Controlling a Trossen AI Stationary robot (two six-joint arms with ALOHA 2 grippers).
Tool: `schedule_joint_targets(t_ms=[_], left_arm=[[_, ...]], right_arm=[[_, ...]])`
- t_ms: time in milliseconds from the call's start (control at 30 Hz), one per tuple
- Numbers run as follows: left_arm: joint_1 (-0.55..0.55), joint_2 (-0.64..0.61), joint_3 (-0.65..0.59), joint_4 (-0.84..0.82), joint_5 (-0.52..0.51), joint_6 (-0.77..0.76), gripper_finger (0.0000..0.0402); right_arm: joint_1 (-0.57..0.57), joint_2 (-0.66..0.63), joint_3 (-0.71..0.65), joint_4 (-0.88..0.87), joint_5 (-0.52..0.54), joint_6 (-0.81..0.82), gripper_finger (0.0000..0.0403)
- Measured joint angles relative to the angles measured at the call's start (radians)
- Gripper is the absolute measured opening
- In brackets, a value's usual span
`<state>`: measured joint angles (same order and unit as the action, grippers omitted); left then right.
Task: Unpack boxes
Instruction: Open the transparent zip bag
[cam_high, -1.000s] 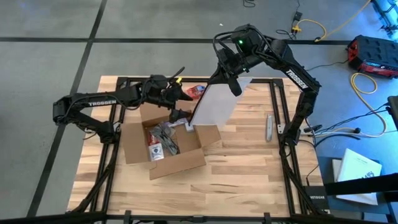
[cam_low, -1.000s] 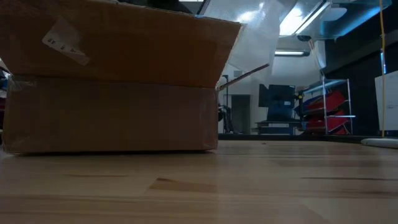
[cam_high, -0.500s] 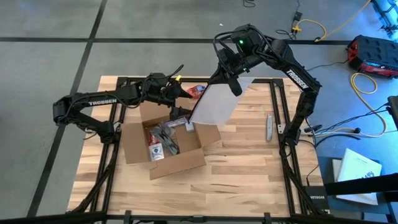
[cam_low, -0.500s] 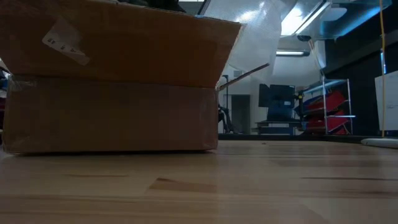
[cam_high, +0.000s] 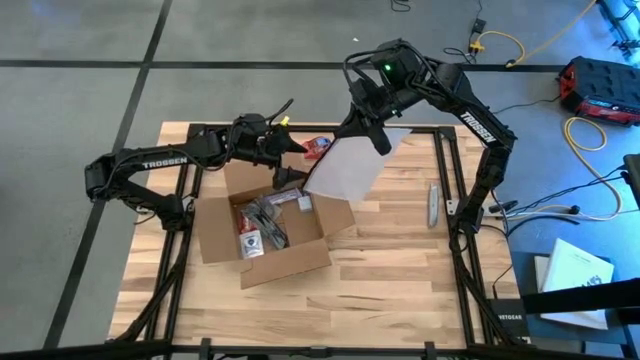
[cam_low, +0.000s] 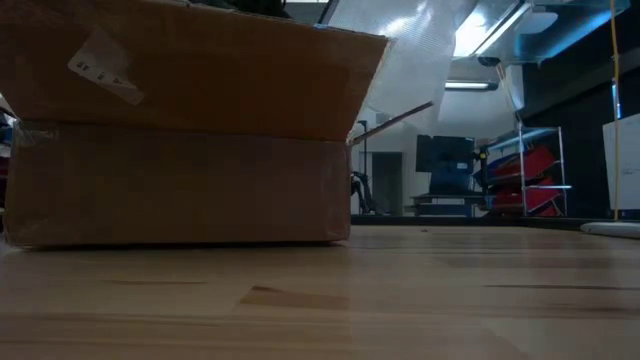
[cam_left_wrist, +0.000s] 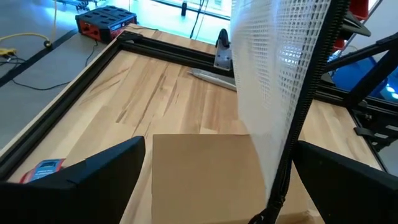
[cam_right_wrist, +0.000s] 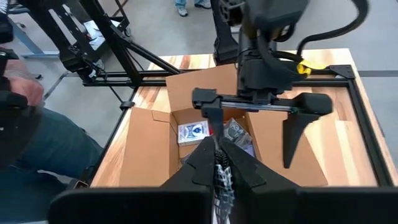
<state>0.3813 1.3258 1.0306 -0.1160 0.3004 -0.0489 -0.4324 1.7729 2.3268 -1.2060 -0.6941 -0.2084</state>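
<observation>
The brown cardboard box (cam_high: 265, 232) rests on its bottom at the table's left middle, flaps open, with small packets inside (cam_right_wrist: 205, 132). My right gripper (cam_high: 378, 135) is raised over the far edge, shut on a whitish mesh zip bag (cam_high: 347, 165) that hangs beside the box's right flap (cam_left_wrist: 205, 177). My left gripper (cam_high: 295, 163) hovers open over the box's far side, facing the bag (cam_left_wrist: 280, 81), with nothing between its fingers (cam_left_wrist: 106, 171). In the low view the box (cam_low: 180, 130) hides the lower part of the bag (cam_low: 410, 60). My right gripper pinches the bag's top edge (cam_right_wrist: 221, 177) between its two shut fingers. The fingers slant down from the table's far right side. The bag hangs slack below them, its lower end (cam_high: 335, 193) above the box's right flap; whether it touches the flap I cannot tell.
A small red-and-blue object (cam_high: 318, 147) lies near the far edge behind the box. A grey utility knife (cam_high: 433, 205) lies toward the right edge. Bare wood lies in front of and to the right of the box. A person (cam_right_wrist: 25, 124) stands beyond the table's near side.
</observation>
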Motion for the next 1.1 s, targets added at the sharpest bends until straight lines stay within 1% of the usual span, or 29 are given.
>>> schedule_joint_targets(t_ms=[367,733,867,1000,1100], left_arm=[[0.0,0.0,0.0,0.0,0.0,0.003,0.0395],[-0.001,0.0,0.0,0.004,0.0,-0.016,0.0395],[-0.017,0.0,-0.001,0.036,0.038,0.004,0.0395],[-0.042,-0.001,-0.001,0.046,0.052,0.019,0.0395],[-0.047,0.016,-0.001,0.039,0.109,-0.037,0.0395]], right_arm=[[0.0,0.0,0.0,-0.05,-0.024,-0.005,0.0],[0.0,0.012,0.0,-0.04,-0.023,-0.006,0.0],[0.0,0.032,0.0,-0.04,-0.023,-0.006,0.0],[0.002,0.045,0.0,-0.033,-0.019,-0.006,0.0],[0.007,0.046,0.0,-0.01,-0.012,-0.007,0.0]])
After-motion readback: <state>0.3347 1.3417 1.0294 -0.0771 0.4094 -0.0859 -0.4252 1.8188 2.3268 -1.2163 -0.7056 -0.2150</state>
